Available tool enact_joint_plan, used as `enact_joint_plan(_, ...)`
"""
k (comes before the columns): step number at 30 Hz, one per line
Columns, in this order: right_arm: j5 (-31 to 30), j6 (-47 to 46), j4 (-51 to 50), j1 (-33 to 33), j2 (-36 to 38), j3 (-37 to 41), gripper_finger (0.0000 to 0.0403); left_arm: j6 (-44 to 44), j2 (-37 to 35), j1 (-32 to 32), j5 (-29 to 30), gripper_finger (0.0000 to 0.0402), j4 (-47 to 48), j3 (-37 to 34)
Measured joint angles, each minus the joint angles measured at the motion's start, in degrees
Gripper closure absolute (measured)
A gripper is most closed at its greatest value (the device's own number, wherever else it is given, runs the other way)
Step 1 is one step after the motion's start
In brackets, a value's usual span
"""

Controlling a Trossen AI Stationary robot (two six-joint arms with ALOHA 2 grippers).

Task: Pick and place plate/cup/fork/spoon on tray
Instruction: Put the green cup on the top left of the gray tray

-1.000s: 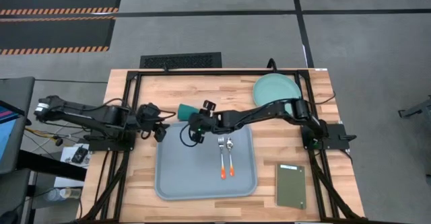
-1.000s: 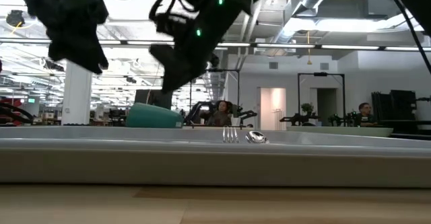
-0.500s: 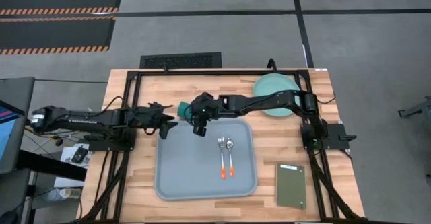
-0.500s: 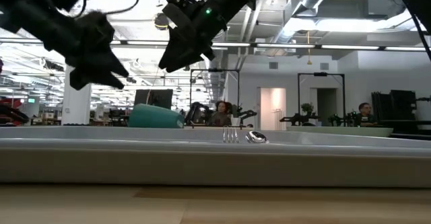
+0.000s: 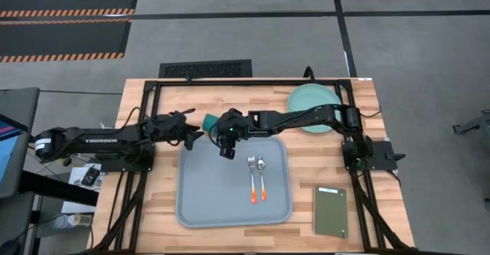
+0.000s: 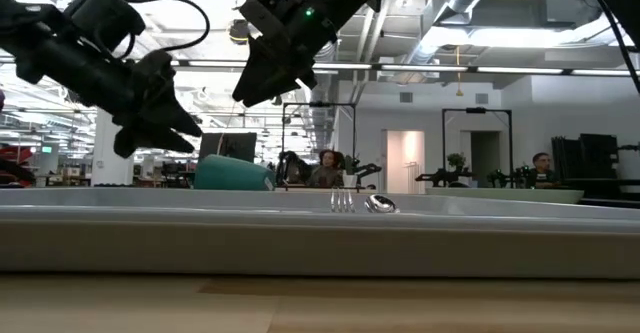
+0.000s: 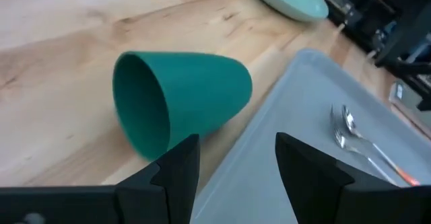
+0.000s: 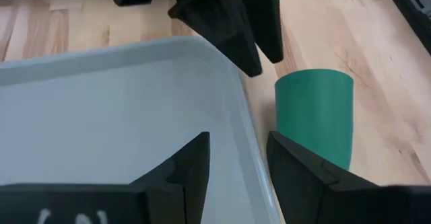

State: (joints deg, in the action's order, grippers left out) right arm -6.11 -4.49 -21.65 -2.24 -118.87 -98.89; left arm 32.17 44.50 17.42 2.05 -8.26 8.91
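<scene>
Cup (image 5: 210, 122): dark green, lying on its side on the wood, just off the tray's (image 5: 199, 201) far left corner; left gripper (image 5: 192, 136): fingers parted, empty, just beside the cup's open mouth; right gripper (image 5: 227, 145): fingers parted, empty, above the tray's far edge, cup close by; fork (image 5: 251, 180) and spoon (image 5: 262, 177): side by side on the tray; plate (image 5: 312, 102): on the table at the far right.

The high view looks straight down on the whole table (image 5: 161, 205) from well above. The low view sits at table-top height, facing level across the tray (image 6: 320, 238) into the room behind. Each wrist view looks forward past its own fingers, close in. All four share the cup (image 5: 210, 122), lying on its side by the tray's 11 o'clock corner.
</scene>
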Motion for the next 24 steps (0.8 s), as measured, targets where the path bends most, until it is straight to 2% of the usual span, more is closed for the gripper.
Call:
enact_joint_plan(5,0.02,-0.02,0.02,-0.02,0.00,0.00,0.0232,-1.56,5.28,0.89,-0.85,0.0221,-6.48,-0.22)
enact_joint_plan(14,0.09,-0.15,-0.09,0.50,0.00,0.00,0.0236,-2.61,15.62,2.96,2.51,0.0221,-13.42,-0.24)
enact_joint_plan(17,0.13,-0.11,-0.11,0.75,0.00,0.00,0.0237,-3.17,18.81,3.89,-0.61,0.0223,-19.00,-0.24)
enact_joint_plan(20,0.20,-0.07,-0.11,0.81,0.00,0.00,0.0237,-3.90,23.35,4.87,-2.04,0.0243,-23.28,-0.21)
enact_joint_plan(24,0.17,-0.02,-0.07,0.76,0.00,0.00,0.0239,-4.36,30.68,6.78,-4.03,0.0304,-26.74,1.12)
